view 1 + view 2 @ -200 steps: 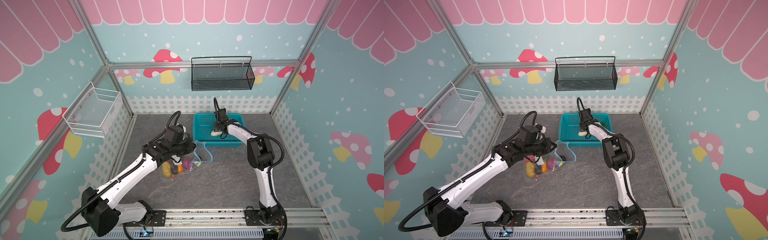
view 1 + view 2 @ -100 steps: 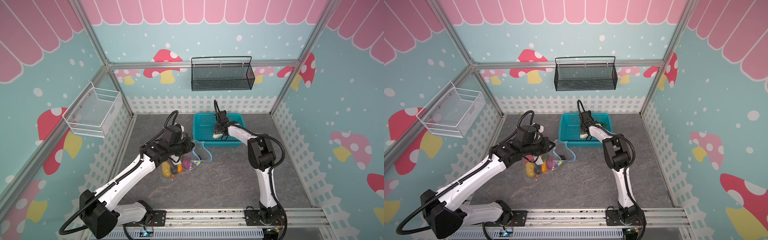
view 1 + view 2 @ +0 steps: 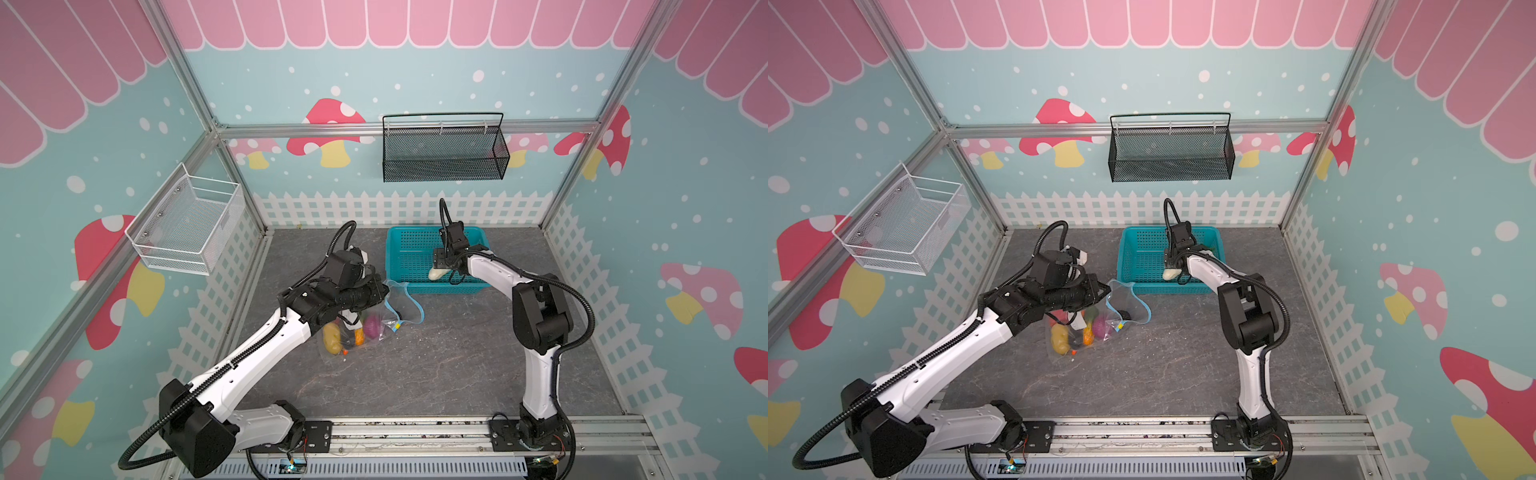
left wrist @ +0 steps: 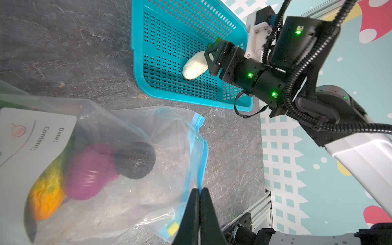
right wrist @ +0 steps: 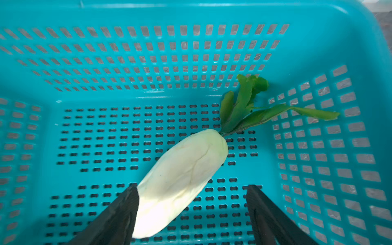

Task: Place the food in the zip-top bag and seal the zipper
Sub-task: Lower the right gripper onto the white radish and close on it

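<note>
Inside the teal plastic lattice basket (image 5: 191, 12), the white toy radish with green leaves (image 5: 182, 176) lies slanted, its pale tip between the open fingers of the right gripper (image 5: 192, 191) and its leaves pointing away, while the left gripper (image 4: 200, 192) is clenched on the blue zipper edge (image 4: 199, 152) of the clear zip-top bag (image 4: 131, 201).

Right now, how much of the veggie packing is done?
Done: the potato, carrot, purple onion and eggplant sit inside the zip-top bag. In hand: the left gripper pinches the bag's blue zipper, and the open right gripper straddles the white radish in the teal basket, not gripping it yet. Left: radish into the bag, then zip it shut.
</note>
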Robot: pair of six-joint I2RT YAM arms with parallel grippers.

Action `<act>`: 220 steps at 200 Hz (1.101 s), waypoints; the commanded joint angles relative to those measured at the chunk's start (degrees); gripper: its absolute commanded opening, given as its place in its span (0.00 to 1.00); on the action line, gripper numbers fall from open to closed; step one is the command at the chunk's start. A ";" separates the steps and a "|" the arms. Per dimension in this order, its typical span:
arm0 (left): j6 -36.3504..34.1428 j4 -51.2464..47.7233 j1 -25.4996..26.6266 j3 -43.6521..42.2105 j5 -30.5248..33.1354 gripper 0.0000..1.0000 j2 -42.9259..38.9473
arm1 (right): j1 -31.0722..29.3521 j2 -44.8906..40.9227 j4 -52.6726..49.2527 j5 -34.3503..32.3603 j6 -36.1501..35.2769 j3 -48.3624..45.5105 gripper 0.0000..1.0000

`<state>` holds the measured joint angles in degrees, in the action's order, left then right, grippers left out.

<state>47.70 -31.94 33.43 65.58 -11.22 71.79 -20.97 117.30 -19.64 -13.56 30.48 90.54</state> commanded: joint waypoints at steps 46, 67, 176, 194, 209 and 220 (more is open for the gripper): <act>-0.23 0.92 -0.35 -0.50 -0.70 0.00 0.33 | 5.63 0.64 2.52 19.34 13.12 -2.04 0.82; -0.41 0.92 -0.30 -0.45 -0.65 0.00 -0.06 | 6.16 2.74 2.76 21.20 12.62 -1.19 0.81; -0.84 0.72 -0.60 -0.45 -0.28 0.00 -0.60 | 7.08 12.26 -3.70 21.94 8.89 10.57 0.80; -0.81 0.74 -0.74 -0.35 -0.29 0.00 -0.73 | 7.09 13.87 -4.78 21.82 8.05 12.38 0.76; -0.85 0.66 -0.85 -0.37 -0.24 0.00 -0.74 | 7.09 15.05 -5.62 21.59 7.48 13.87 0.73; -0.85 0.66 -0.82 -0.31 -0.25 0.00 -0.73 | 7.16 15.63 -5.97 21.73 7.25 14.63 0.72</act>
<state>47.53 -31.83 33.10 65.58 -11.64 72.10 -14.13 130.54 -22.59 8.56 38.94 102.94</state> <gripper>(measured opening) 0.047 0.733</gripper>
